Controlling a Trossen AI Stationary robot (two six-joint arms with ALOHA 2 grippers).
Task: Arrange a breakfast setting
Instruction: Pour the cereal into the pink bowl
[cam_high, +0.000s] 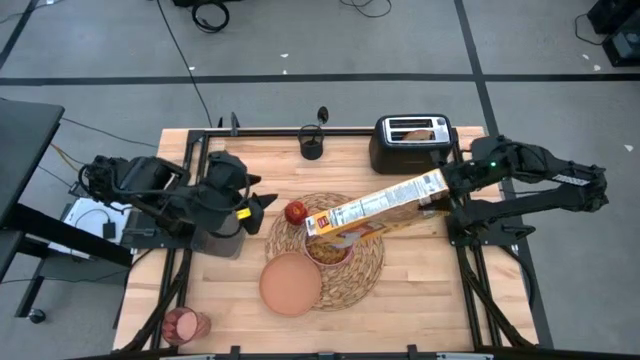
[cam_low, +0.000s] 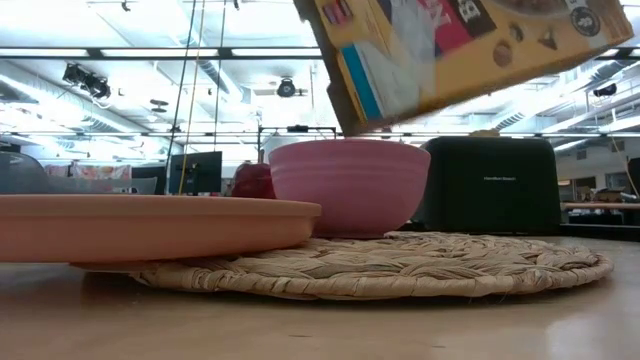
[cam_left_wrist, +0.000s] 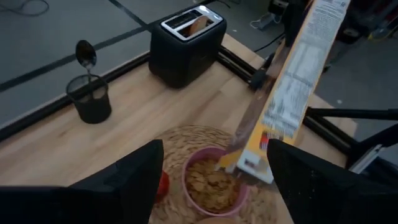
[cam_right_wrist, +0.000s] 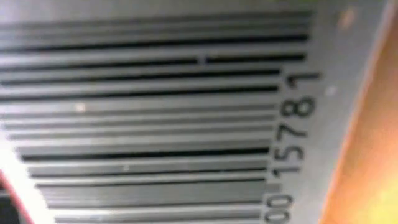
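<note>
Cereal could overshoot the pink bowl (cam_left_wrist: 214, 185) on the woven placemat (cam_high: 362, 277) if the right gripper (cam_high: 447, 196), clamped on the tilted cereal box (cam_high: 375, 210), tips further, while the left gripper (cam_high: 262, 207) waits open beside the apple (cam_high: 296, 211).

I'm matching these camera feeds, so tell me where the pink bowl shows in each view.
High view: pink bowl at centre on the placemat, under the tilted cereal box.
Low view: bowl at centre, box above.
Left wrist view: bowl at bottom centre, holding cereal.
Right wrist view: not in it.
Shared landmark: black toaster, behind the bowl.
</note>
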